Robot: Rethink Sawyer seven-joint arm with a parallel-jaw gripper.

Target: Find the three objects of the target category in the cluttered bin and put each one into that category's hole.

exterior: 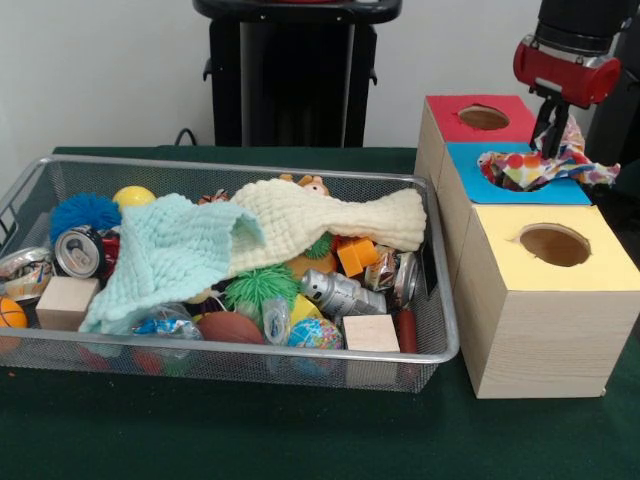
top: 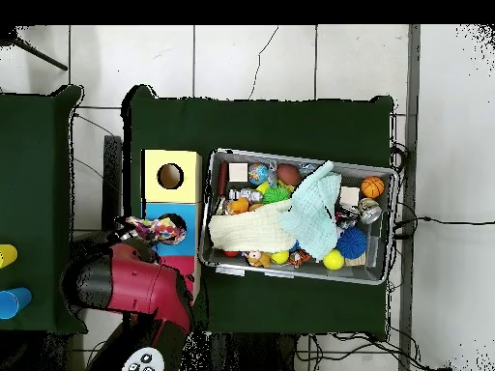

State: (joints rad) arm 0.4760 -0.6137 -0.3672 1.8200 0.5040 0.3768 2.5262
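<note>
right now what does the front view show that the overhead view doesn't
Only the front view shows the wooden sides of the boxes and the hand pinching the polka-dot cloth from above.

Only the overhead view shows the red arm reaching in from the base, the tiled floor, and a second green table.

Both show the polka-dot cloth lying over the blue-topped box, the mint knitted cloth, and the open yellow-topped box's hole.
</note>
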